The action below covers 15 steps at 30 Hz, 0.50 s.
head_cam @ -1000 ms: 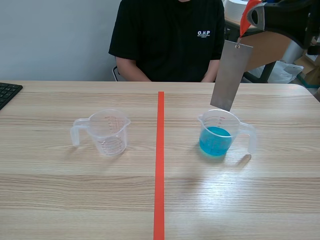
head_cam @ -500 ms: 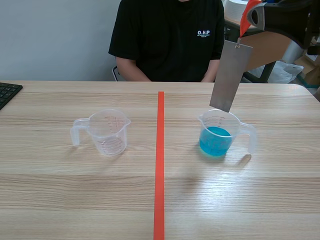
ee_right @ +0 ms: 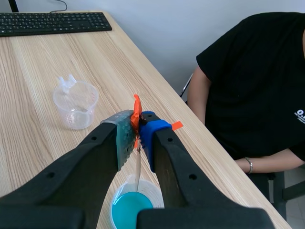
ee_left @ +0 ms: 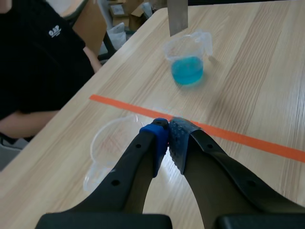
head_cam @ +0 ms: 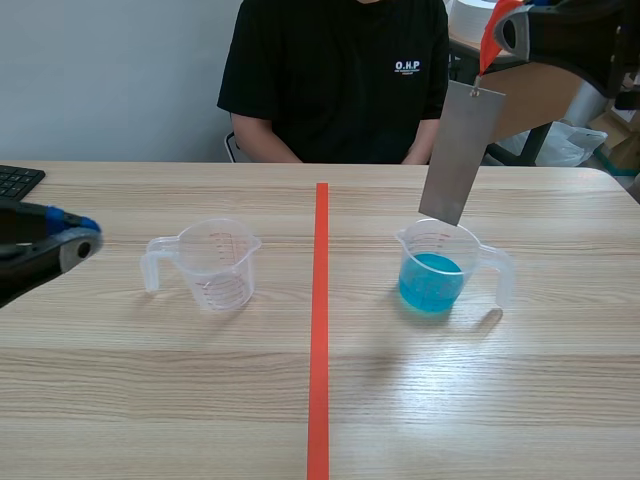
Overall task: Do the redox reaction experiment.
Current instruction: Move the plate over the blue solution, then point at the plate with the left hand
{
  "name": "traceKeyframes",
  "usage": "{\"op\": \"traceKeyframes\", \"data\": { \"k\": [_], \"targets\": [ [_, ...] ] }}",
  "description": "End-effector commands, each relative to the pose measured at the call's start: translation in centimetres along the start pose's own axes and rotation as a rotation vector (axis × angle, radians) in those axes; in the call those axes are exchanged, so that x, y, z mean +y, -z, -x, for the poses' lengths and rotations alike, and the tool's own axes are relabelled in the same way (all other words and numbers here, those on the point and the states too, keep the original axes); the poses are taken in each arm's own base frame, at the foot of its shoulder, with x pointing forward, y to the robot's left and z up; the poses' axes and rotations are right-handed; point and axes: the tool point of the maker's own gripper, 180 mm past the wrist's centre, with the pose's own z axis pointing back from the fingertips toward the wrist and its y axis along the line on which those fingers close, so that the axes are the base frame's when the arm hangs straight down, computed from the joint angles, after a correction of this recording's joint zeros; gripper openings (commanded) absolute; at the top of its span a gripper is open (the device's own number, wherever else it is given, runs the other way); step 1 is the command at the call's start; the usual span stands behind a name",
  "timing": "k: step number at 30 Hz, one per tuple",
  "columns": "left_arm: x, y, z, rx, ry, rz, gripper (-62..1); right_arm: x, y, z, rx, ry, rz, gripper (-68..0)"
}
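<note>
metal sheet (head_cam: 460, 152) hangs upright from an orange tag (ee_right: 137, 112) pinched in the right gripper (ee_right: 137, 128). its lower edge sits right at the rim of the beaker of blue liquid (head_cam: 438, 268), which stands on the right half of the desk (head_cam: 520, 400). the left gripper (ee_left: 167, 137), pads pressed together on nothing, hovers near the desk's left edge, beside the empty beaker (head_cam: 215, 262).

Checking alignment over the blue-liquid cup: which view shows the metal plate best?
Scene view: the metal plate shows its whole face, lower end over the blue-liquid cup. Right wrist sees it edge-on below the right gripper; left wrist catches only its lower end.
</note>
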Motion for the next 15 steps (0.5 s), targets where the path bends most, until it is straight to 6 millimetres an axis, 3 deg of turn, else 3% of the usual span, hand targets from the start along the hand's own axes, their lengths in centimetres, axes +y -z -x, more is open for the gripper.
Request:
{"op": "traceKeyframes", "data": {
  "k": [1,7,15],
  "targets": [
    [0.2,1.1,-1.1,-0.051,0.010,0.002,-56.2,-0.3,-0.2,-1.3,-0.034,-0.018,0.000,-66.0],
    [0.5,5.9,-2.0,-0.068,0.068,0.015,-56.2,-0.2,-0.1,-1.3,-0.041,-0.013,0.000,-66.0],
    [0.7,12.3,-1.6,-0.076,0.104,-0.021,-56.2,-0.2,-0.1,-1.3,-0.041,-0.014,0.000,-66.0]
  ]
}}
